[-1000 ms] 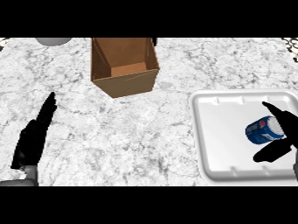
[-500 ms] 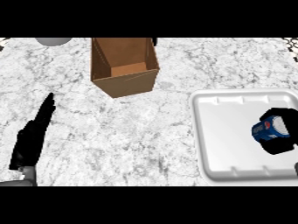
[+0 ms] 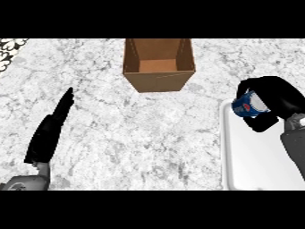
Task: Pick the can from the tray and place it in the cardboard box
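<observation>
Can [image 3: 248, 105] clamped in right hand [image 3: 277, 99] fingers above tray [image 3: 247, 156] corner; cardboard box [image 3: 158, 63] holds nothing; left hand [image 3: 49, 132] fingers straight.

Can [image 3: 247, 106]: partly covered by the right hand [image 3: 278, 99] curled round it; its blue side with red marking and its pale end show, label too small to read. Whether the can touches the tray [image 3: 247, 156] cannot be told. Tray cut off at the right and lower edges, its upper part covered by hand and forearm. Cardboard box [image 3: 158, 67]: top rim cut by the upper edge. Left forearm cut off at the bottom.
</observation>
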Robot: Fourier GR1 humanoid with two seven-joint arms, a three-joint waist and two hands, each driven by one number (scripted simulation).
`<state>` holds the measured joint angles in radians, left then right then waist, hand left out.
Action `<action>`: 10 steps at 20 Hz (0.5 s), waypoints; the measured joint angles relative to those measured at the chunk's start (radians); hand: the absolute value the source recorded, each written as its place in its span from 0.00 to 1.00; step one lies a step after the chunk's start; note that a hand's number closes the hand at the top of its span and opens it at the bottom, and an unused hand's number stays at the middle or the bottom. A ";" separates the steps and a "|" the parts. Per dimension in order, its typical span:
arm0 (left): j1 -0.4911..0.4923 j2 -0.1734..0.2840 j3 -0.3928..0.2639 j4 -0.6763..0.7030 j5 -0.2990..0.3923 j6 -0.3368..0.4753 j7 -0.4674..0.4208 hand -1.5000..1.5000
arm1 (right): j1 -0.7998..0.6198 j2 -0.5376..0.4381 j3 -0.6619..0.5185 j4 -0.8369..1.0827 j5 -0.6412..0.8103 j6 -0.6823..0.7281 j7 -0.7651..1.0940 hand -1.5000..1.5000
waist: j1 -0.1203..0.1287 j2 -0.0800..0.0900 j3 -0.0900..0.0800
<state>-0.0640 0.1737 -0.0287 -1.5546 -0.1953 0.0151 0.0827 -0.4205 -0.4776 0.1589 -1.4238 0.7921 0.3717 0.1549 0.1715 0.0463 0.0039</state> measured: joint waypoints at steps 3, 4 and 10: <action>-0.018 -0.004 -0.018 0.000 -0.005 -0.010 -0.003 0.50 | -0.090 -0.034 0.043 0.036 -0.001 0.013 -0.155 1.00 | 0.032 0.012 0.002; -0.025 -0.001 -0.019 0.000 -0.006 -0.014 -0.004 0.50 | -0.122 -0.046 0.049 0.052 -0.003 0.014 -0.205 1.00 | 0.037 0.014 0.002; -0.050 -0.010 -0.027 0.007 -0.007 -0.015 0.004 0.50 | -0.280 -0.097 0.042 0.206 -0.016 -0.035 -0.483 1.00 | 0.034 0.020 0.003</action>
<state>-0.1135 0.1637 -0.0556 -1.5481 -0.2019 -0.0001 0.0869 -0.7004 -0.5743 0.2011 -1.2180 0.7760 0.3371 -0.3281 0.2050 0.0659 0.0067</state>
